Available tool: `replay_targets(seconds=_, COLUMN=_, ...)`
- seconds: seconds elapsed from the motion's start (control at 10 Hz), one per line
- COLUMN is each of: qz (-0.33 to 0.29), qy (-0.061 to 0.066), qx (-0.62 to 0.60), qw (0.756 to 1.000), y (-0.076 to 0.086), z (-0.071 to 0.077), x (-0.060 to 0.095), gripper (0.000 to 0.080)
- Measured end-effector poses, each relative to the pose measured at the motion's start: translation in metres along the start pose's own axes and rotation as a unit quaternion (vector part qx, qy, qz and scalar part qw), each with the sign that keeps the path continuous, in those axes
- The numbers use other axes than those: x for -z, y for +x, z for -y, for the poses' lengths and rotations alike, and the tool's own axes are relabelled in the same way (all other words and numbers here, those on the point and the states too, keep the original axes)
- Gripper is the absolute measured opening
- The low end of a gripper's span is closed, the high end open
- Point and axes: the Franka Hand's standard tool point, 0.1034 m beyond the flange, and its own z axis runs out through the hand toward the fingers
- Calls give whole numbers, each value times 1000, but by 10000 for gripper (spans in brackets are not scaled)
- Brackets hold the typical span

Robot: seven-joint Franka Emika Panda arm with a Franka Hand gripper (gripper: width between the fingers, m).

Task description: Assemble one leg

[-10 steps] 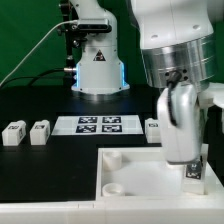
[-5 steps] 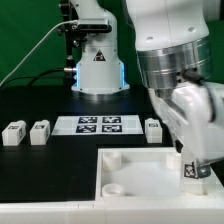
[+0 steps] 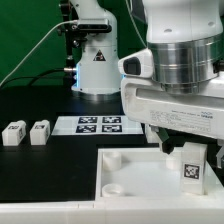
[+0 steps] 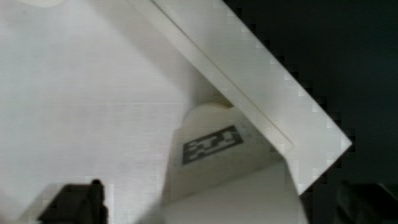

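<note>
My gripper is open around a leg, a small white block with a black-and-white tag facing the camera. The leg stands upright in the right part of the large white square panel. In the wrist view the leg stands between my open fingers against the panel. Two more legs stand on the black table at the exterior view's left.
The marker board lies behind the panel. A round socket shows in the panel's near left corner. The arm's base stands at the back. My wide hand hides the table behind it.
My hand has turned about its axis and now faces broadside to the camera, hiding the leg that stood right of the marker board. The leg stays in the panel's right part.
</note>
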Motion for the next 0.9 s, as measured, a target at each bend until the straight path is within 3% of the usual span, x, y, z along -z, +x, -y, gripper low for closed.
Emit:
replay_targets(seconds=0.1, qz=-8, qy=-7, qx=111, qw=994, y=1, z=0, x=0, gripper=649)
replay_targets(seconds=0.2, qz=-6, qy=-1, qx=66, qw=998, y=0, z=3, x=-1, gripper=525)
replay_targets(seconds=0.3, qz=-6, qy=-1, qx=48, qw=999, y=0, z=2, x=-1, gripper=525)
replay_targets(seconds=0.5, qz=-4, qy=2, qx=-53, qw=999, y=-2, z=4, x=-1, gripper=291)
replay_targets(seconds=0.9, qz=3, qy=8, qx=-307, qw=952, y=-2, z=5, x=-1, gripper=292)
